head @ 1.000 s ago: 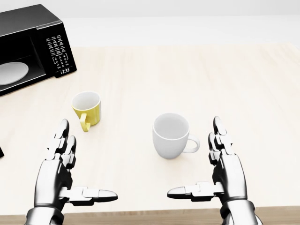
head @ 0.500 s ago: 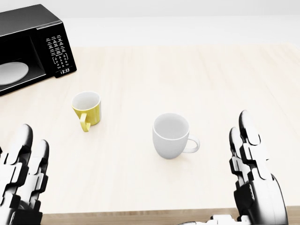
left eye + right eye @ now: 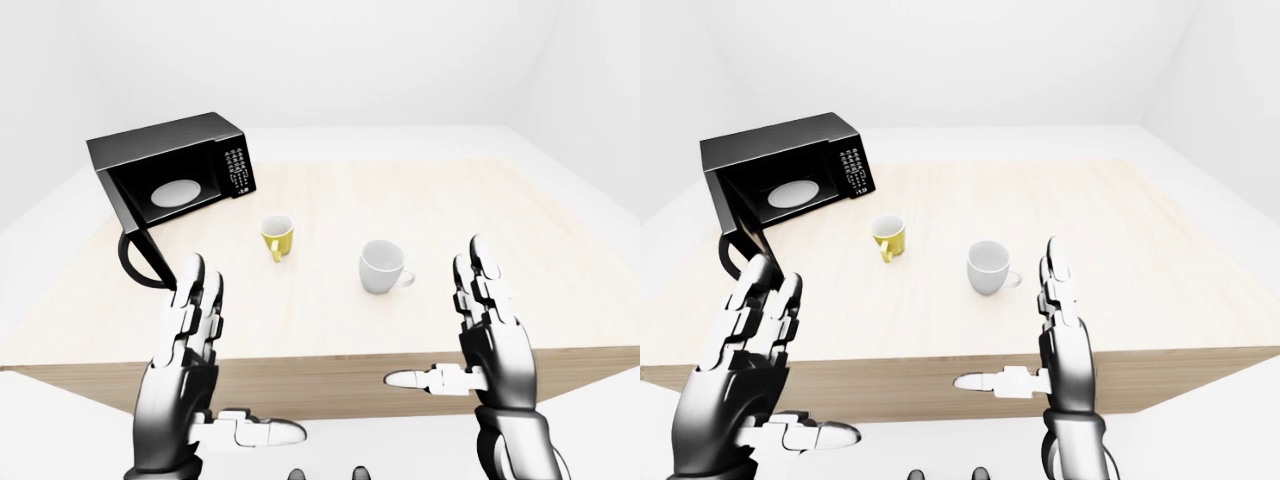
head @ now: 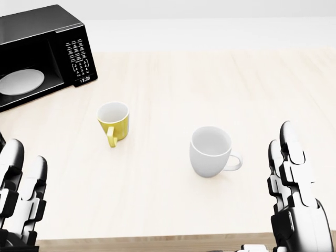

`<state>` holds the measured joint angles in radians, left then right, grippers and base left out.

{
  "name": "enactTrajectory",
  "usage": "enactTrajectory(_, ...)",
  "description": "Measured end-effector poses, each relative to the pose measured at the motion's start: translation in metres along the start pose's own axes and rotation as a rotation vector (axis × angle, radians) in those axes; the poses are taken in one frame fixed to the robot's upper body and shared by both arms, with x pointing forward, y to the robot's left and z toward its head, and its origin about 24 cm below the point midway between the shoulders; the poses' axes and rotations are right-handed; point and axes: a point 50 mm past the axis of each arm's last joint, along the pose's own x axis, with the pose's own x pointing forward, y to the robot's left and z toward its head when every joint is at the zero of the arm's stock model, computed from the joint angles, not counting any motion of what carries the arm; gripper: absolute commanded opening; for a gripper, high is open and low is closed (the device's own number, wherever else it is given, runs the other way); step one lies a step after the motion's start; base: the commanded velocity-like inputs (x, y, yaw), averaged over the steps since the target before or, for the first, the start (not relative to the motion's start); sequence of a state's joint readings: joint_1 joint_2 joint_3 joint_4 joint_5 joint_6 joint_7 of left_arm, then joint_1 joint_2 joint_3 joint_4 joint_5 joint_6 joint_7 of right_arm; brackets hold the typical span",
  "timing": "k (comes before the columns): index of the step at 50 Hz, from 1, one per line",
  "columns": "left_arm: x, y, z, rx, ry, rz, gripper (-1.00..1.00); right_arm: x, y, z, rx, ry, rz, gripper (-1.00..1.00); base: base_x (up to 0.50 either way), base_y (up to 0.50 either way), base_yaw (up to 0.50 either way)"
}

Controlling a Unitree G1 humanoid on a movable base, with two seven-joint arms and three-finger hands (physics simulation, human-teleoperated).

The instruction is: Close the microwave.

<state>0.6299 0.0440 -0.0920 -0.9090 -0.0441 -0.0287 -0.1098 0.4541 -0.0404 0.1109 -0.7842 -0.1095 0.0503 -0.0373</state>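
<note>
The black microwave (image 3: 172,160) stands at the table's top left in the left-eye view, with a white plate (image 3: 178,191) showing inside. Its door (image 3: 140,238) hangs open, swung out toward the table's near-left edge. It also shows in the head view (image 4: 42,50). My left hand (image 3: 225,360) is open and empty, raised below the door, apart from it. My right hand (image 3: 445,325) is open and empty at the lower right. In the head view only the fingers of the left hand (image 4: 21,181) and the fingers and palm of the right hand (image 4: 289,168) show.
A yellow mug (image 4: 114,122) stands below and right of the microwave. A white mug (image 4: 211,150) stands mid-table, left of my right hand. The light wooden table (image 4: 173,79) ends at an edge (image 4: 157,244) just above my thumbs.
Both hands have risen toward the camera; their thumbs have left the head view. The whole picture has shifted right, so the camera has moved left; the mugs and microwave have not moved.
</note>
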Motion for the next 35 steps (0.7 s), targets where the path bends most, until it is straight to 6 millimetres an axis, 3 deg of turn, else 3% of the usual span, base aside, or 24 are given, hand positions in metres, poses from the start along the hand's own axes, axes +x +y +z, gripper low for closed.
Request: enactTrajectory(35,-0.0007,-0.0012,0.0013,-0.016,0.014,-0.025,1.00,-0.0010,0.0008,0.0007,-0.043,-0.022,-0.040,1.00,0.00,0.50,0.00)
